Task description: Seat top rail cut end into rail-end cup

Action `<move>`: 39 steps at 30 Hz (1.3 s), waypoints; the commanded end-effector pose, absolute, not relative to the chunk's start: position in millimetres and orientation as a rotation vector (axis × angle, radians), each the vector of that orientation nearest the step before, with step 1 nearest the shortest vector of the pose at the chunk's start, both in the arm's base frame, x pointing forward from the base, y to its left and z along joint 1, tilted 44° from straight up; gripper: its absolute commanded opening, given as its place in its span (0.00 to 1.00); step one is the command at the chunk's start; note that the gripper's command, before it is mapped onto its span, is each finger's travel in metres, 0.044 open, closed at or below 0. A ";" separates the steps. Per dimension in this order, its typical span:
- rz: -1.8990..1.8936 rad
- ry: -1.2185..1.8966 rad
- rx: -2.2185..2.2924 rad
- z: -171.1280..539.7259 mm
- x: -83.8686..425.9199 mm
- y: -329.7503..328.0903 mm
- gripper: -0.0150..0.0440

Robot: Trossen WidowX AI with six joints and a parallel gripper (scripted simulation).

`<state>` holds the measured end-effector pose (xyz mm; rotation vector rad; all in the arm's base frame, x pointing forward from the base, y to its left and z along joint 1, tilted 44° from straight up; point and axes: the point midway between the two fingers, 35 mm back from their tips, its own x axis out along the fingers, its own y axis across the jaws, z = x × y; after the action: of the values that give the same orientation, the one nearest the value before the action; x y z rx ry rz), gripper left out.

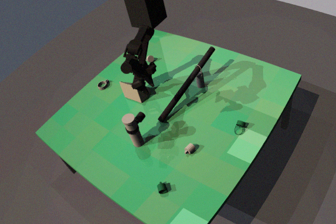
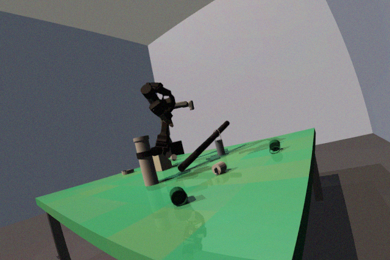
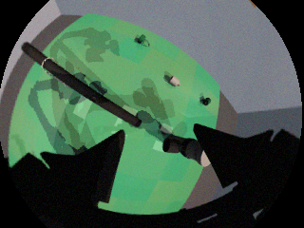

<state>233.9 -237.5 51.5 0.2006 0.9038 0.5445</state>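
The dark rail [image 1: 184, 87] [image 2: 201, 148] [image 3: 95, 93] runs through the thin loop cap on the short post [image 1: 200, 80] [image 2: 219, 147]. It slopes down, its near end low at or close to the table, apart from the dark rail-end cup [image 1: 139, 117] [image 3: 171, 145]. That cup hangs on the brace band [image 1: 132, 131] [image 2: 144, 155], a little below the pale cap [image 1: 128, 118] [image 2: 141, 139] of the big post [image 1: 137, 138] [image 2: 147, 168]. My gripper [image 3: 160, 131] is open and empty, above the table and away from the rail.
A tan block [image 1: 131, 92] [image 2: 161, 162] stands by the arm. A loose ring [image 1: 103, 83] lies left. A pale fitting [image 1: 189, 148] [image 2: 219, 167], a dark green cup [image 1: 162, 188] [image 2: 178, 196] and a green looped cap [image 1: 240, 124] [image 2: 274, 145] lie in front and right.
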 end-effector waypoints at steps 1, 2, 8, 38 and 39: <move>0.844 0.644 -0.359 0.7 204.7 -272.4 1.00; 0.857 0.626 -0.390 -2.0 203.0 -273.9 1.00; 0.931 0.511 -0.581 -18.4 192.6 -282.2 1.00; 0.992 0.391 -0.772 -40.4 183.8 -281.9 1.00; 0.992 0.391 -0.772 -45.1 184.1 -278.0 1.00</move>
<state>184.3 -287.1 -34.4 -0.7692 0.3985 0.9843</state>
